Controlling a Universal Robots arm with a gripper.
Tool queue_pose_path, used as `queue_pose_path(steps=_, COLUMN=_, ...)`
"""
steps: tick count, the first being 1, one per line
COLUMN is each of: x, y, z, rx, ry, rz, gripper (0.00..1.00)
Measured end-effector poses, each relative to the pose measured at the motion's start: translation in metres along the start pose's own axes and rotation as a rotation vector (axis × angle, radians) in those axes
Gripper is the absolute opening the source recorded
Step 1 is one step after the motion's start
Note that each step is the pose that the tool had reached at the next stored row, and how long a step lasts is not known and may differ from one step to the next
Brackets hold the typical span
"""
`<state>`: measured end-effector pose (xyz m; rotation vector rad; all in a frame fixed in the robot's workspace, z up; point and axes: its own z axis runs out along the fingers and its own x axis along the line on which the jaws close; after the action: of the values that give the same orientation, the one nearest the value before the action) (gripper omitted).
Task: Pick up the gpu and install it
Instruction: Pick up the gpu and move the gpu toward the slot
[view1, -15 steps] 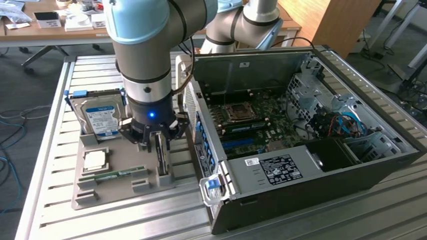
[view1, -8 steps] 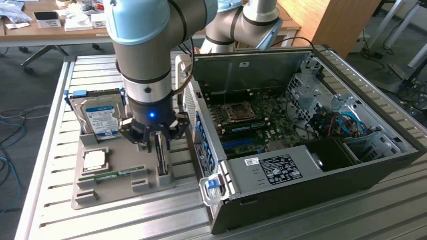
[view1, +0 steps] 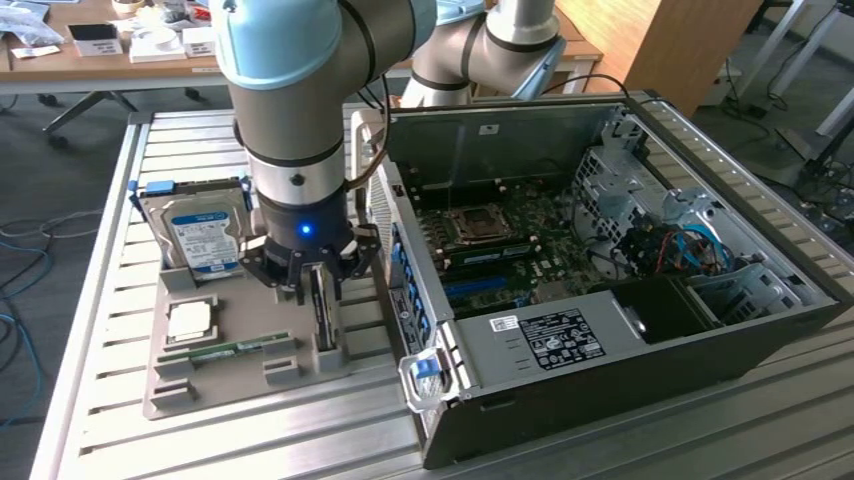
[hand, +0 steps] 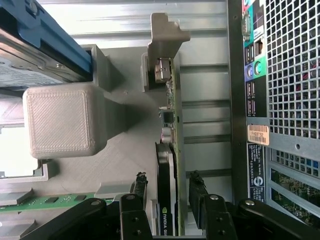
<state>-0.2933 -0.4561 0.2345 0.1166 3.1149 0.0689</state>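
One gpu (hand: 166, 165) on edge in grey holder (view1: 240, 390) slot; end effector (hand: 168, 177) released, straddling it.

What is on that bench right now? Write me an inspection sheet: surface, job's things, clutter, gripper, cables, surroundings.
Surface: slatted metal table carrying a grey parts tray and an open computer case.
Job's things: gpu standing on edge in its tray slot, not yet lifted.
Clutter: hard drive, processor chip and memory stick, all in the tray.
Gripper: gripper open, fingers either side of the gpu, gaps showing on both sides.
Cables: blue and red wires inside the case; loose cables on the floor.
Surroundings: desk with small boxes and a wooden panel behind.
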Motion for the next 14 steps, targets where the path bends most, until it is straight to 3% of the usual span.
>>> queue_pose_path(steps=14, x=0.0001, y=0.0003, z=0.0017, rx=0.0000, ry=0.0000, rz=0.000, gripper=0.47)
